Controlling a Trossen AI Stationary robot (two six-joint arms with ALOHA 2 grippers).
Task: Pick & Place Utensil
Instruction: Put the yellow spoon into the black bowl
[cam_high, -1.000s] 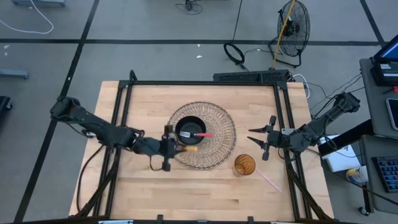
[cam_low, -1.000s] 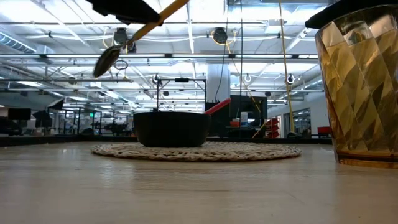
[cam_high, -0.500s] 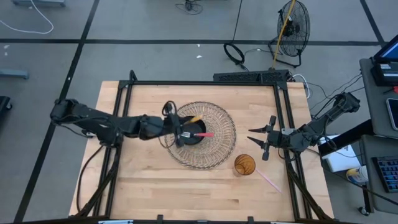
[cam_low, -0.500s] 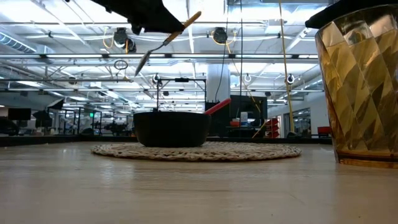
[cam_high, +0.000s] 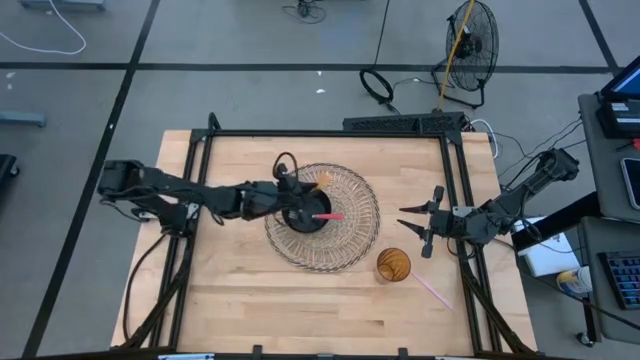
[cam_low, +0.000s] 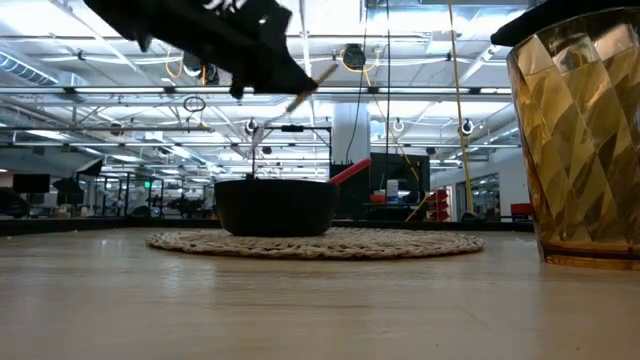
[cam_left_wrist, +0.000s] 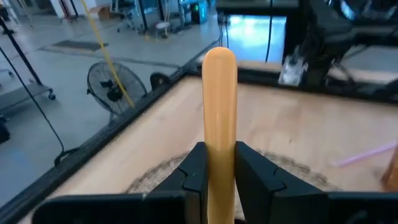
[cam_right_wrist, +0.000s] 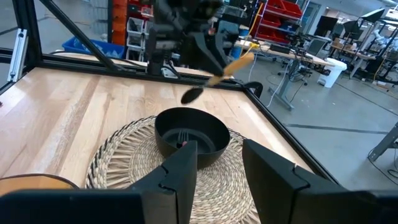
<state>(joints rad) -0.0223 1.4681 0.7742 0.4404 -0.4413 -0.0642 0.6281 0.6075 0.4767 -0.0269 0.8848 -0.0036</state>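
We see the left gripper (cam_high: 291, 190) clenched on a wooden-handled spoon (cam_right_wrist: 217, 78), holding it above the black bowl (cam_high: 306, 210). The spoon's long axis tilts, its head pointing down toward the bowl's far rim, handle rising away; how high it hangs we can only roughly judge. The right gripper (cam_high: 415, 224), fingers spread, waits well off the bowl's other side, beyond the woven mat (cam_high: 350, 240).
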